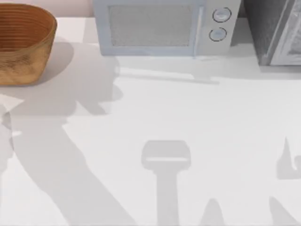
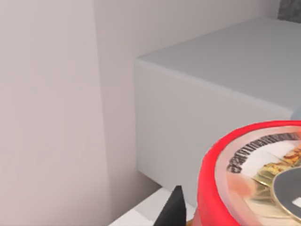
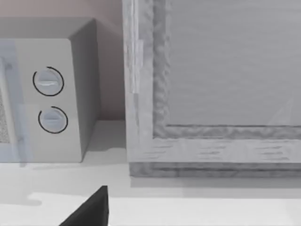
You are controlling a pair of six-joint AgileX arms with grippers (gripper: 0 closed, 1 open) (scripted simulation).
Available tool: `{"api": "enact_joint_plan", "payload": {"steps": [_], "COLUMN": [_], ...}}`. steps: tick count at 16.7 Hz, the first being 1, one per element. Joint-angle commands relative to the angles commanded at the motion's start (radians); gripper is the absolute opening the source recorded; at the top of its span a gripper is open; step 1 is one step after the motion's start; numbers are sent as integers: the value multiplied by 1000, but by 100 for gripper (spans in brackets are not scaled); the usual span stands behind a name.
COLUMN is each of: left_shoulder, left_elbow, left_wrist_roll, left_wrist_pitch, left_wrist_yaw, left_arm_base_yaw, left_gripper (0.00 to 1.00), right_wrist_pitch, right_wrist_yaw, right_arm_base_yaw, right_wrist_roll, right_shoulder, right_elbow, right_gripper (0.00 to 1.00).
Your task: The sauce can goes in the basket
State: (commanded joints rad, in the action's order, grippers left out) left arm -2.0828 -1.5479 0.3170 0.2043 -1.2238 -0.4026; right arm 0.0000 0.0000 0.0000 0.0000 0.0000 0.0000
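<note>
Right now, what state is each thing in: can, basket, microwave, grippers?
sauce can: close against the left wrist camera, beside a dark fingertip; grip cannot be confirmed.
basket: upright at the table's far left, nothing visible inside.
microwave: door closed.
right gripper: one dark fingertip visible, over bare table.

The basket stands on the worktop at its far left corner, partly past the top view's left edge. To its right, along the back of the worktop, sits the microwave — its two dials at its right end, one above the other. Right of the microwave, at the far right corner, stands a framed cabinet, just beside it with a narrow gap between. In the left wrist view the sauce can sits close before the camera, top facing it, in front of the microwave's side — a dark pincer fingertip just beside the can
</note>
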Motion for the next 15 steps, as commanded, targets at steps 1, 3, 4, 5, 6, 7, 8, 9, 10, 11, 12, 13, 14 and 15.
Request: {"api": "enact_joint_plan", "payload": {"steps": [1, 3, 4, 5, 6, 7, 8, 9, 10, 11, 12, 13, 14, 15], "left_shoulder": [-13, -33, -38, -38, -38, -38, -38, -38, -38, -38, -38, -38, -38, -38], "left_elbow": [-2, -5, -6, -6, -6, -6, -6, -6, -6, -6, -6, -6, -6, -6], "left_wrist_roll": [-16, -39, -44, -45, -45, -45, -45, -45, -45, -45, -45, -45, -45, -45], "left_wrist_pitch": [28, 71, 82, 83, 83, 83, 83, 83, 83, 83, 83, 83, 83, 83], "left_wrist_yaw": [16, 40, 46, 47, 47, 47, 47, 47, 47, 47, 47, 47, 47, 47], "left_arm_base_yaw": [16, 40, 46, 47, 47, 47, 47, 47, 47, 47, 47, 47, 47, 47], "left_gripper": [0, 0, 0, 0, 0, 0, 0, 8, 15, 23, 30, 38, 45, 53], "right_wrist_pitch": [0, 0, 0, 0, 0, 0, 0, 0, 0, 0, 0, 0, 0, 0], "right_wrist_yaw": [0, 0, 0, 0, 0, 0, 0, 0, 0, 0, 0, 0, 0, 0], "right_arm_base_yaw": [0, 0, 0, 0, 0, 0, 0, 0, 0, 0, 0, 0, 0, 0], "right_wrist_roll": [0, 0, 0, 0, 0, 0, 0, 0, 0, 0, 0, 0, 0, 0], "right_shoulder": [0, 0, 0, 0, 0, 0, 0, 0, 0, 0, 0, 0, 0, 0], "right_elbow": [0, 0, 0, 0, 0, 0, 0, 0, 0, 0, 0, 0, 0, 0], "right_gripper": [100, 100, 100, 100, 100, 100, 100, 100, 100, 100, 100, 100, 100, 100]}}
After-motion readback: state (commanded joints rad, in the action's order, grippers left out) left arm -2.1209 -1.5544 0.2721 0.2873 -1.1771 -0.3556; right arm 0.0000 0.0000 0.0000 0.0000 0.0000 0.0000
